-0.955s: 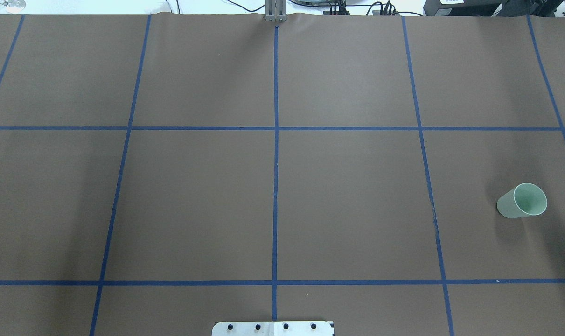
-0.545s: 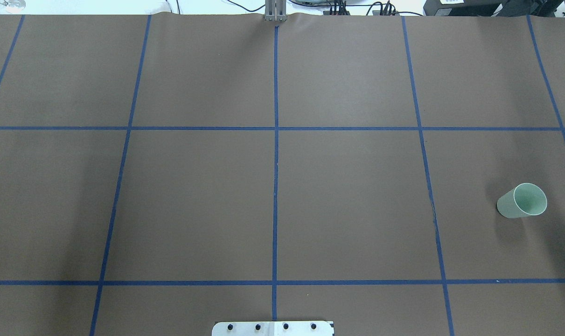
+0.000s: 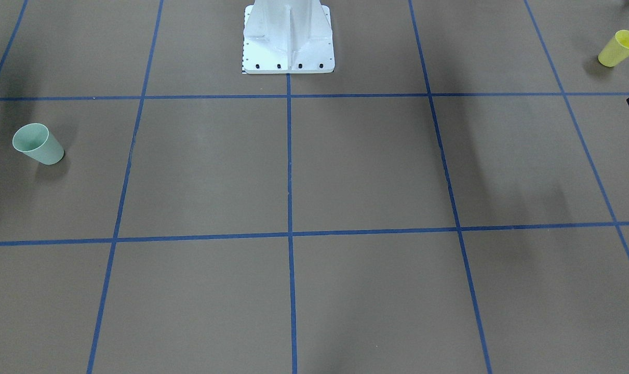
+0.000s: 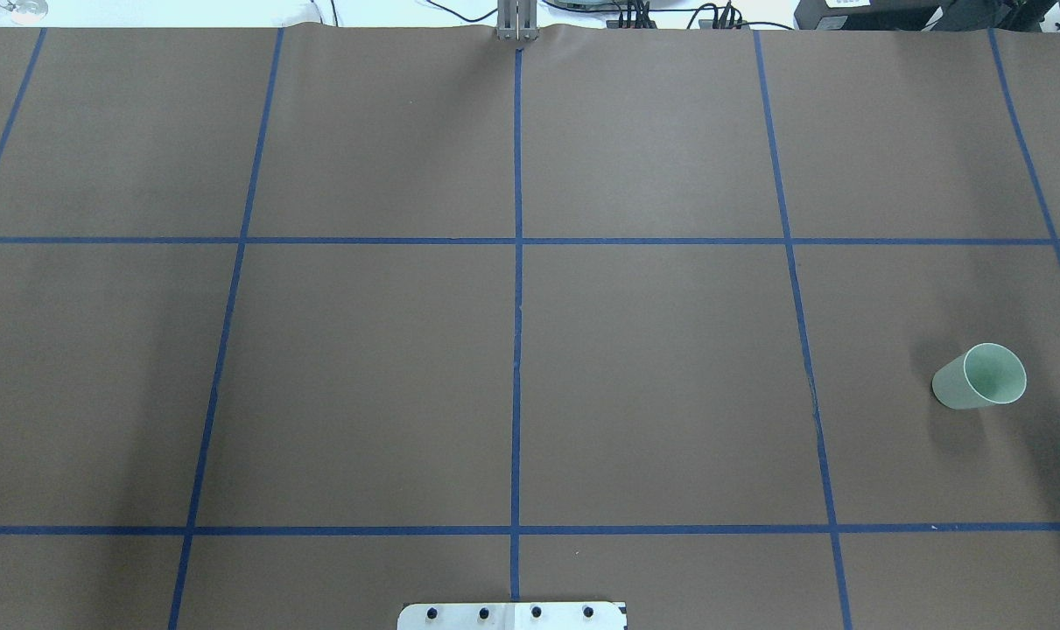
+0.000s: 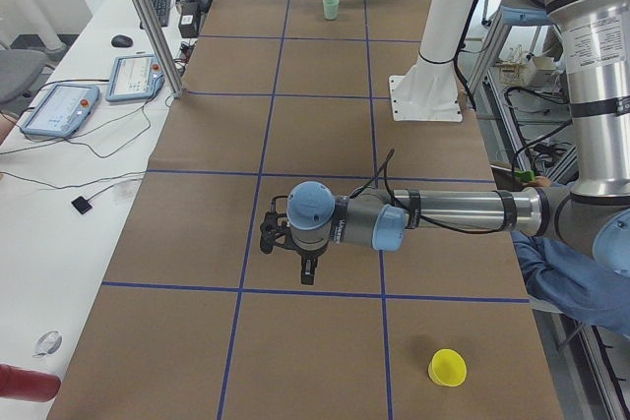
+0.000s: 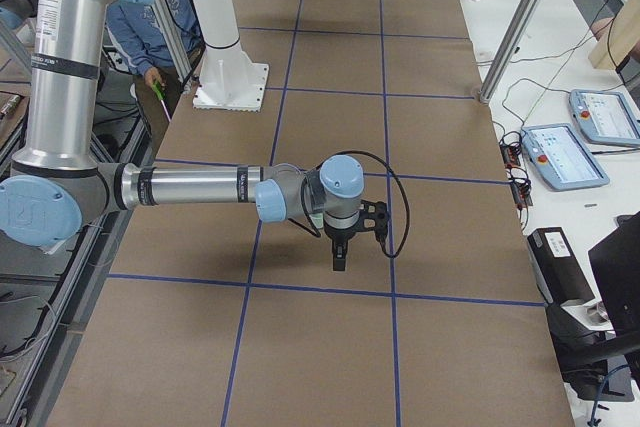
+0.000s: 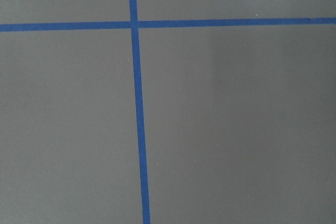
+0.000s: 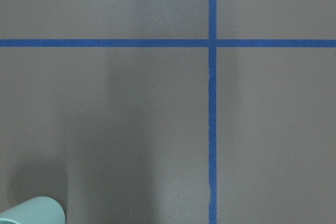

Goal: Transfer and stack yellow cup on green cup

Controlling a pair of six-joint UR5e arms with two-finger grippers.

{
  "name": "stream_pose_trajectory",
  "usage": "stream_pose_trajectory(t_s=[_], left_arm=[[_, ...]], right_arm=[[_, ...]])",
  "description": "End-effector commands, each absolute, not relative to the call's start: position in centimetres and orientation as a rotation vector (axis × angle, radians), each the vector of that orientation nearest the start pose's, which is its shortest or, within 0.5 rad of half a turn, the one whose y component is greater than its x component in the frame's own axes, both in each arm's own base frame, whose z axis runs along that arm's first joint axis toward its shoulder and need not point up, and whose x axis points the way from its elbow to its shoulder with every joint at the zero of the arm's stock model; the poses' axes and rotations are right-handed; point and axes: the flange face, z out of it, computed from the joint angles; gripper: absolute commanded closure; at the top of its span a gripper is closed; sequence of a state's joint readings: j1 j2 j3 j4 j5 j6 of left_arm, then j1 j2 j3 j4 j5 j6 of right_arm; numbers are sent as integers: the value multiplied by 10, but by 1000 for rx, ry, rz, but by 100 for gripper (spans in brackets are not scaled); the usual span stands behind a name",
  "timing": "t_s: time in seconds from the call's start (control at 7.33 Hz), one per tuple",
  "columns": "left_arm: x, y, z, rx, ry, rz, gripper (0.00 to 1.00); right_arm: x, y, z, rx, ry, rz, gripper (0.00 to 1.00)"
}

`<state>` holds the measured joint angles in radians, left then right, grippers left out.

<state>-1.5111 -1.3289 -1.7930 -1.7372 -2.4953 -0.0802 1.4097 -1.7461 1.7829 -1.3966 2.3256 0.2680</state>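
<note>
Yellow cup (image 3: pixel 619 49) bright, tapered; green cup (image 3: pixel 38 144) pale; left gripper (image 5: pixel 307 270), right gripper (image 6: pixel 339 259): cannot tell.

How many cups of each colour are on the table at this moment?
yellow cup: 1
green cup: 1
Total: 2

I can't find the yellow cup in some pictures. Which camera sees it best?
The front-facing camera. The yellow cup shows whole there, rim and side. The left side camera shows mostly its open top. The right side camera shows it tiny, far away. The overhead and wrist cameras miss it.
</note>
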Motion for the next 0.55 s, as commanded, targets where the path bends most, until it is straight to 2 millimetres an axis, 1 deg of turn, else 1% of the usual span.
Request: stream_pose_trajectory(t_s=[0.0,0.14,0.27,0.41], left_arm=[[-29,-396,625,74,932,53,0],[-29,-397,623,63,935,25,0],[-29,-402,610,51,930,-51,0],[-19,-405,599,-6,934,-154,0]], right_arm=[[-6,-437,612,37,-798,19,0],[-7,-437,612,38,-796,17,0],[-7,-437,612,41,-795,15,0],[-6,-437,611,38,-795,25,0]])
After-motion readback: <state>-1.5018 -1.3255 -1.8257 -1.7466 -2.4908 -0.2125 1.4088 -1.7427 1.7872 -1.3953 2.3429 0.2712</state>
